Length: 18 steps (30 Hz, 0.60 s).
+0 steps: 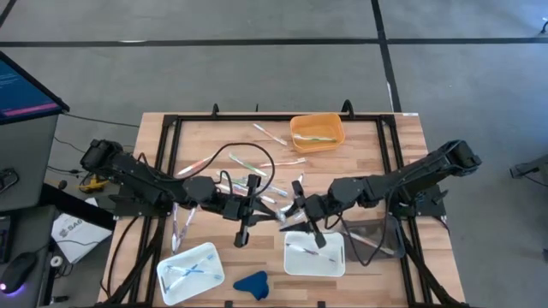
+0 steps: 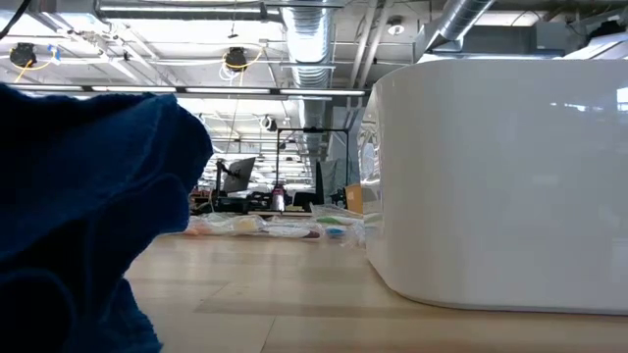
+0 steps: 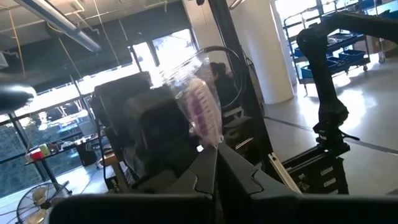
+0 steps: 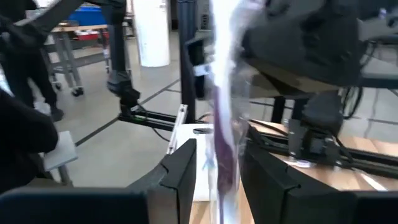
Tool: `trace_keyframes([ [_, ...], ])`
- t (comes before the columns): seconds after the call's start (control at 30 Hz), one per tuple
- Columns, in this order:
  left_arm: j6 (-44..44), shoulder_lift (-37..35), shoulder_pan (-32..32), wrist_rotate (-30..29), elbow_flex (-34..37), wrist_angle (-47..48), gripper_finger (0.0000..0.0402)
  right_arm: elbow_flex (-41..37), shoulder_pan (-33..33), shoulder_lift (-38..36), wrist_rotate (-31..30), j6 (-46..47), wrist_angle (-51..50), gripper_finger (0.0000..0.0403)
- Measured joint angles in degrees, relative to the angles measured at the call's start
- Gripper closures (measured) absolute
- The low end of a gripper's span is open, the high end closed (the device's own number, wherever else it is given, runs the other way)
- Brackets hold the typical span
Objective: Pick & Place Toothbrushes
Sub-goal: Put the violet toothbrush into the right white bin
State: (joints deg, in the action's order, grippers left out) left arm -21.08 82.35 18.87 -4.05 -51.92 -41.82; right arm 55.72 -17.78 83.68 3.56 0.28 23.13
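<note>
Obstacles: black cable (image 1: 248,158) loops over loose toothbrushes (image 1: 257,192) at table centre; blue cloth (image 1: 251,283) at 6 o'clock.
Trays: two white (image 1: 193,272), one orange (image 1: 317,132), one smoky grey.
Left gripper (image 3: 214,165): clamped on wrapped toothbrush (image 3: 202,112).
Right gripper (image 4: 214,168): part open around the same one.

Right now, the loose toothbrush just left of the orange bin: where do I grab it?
Take the toothbrush at mid-handle, coming from straight above with the jaws set across its narrow width. It lies flat and diagonal on the table, apart from the orange bin, so a top-down pinch looks unobstructed.
</note>
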Motion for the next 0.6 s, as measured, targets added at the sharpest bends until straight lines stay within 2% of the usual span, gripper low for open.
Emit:
trace_keyframes([
  [0.33,-0.13,0.0,0.39,-1.58,0.0,0.16,0.0401,0.0,1.51,0.0,-0.65,2.76,-2.06,0.0298],
  [0.43,-0.16,0.0,0.37,-2.52,0.0,0.46,0.0401,0.0,1.5,0.0,-0.65,2.65,-2.76,0.0321],
  [0.6,-0.12,0.0,0.31,-4.58,0.0,0.78,0.04,0.0,1.47,0.0,-0.62,2.16,-3.63,0.0386],
])
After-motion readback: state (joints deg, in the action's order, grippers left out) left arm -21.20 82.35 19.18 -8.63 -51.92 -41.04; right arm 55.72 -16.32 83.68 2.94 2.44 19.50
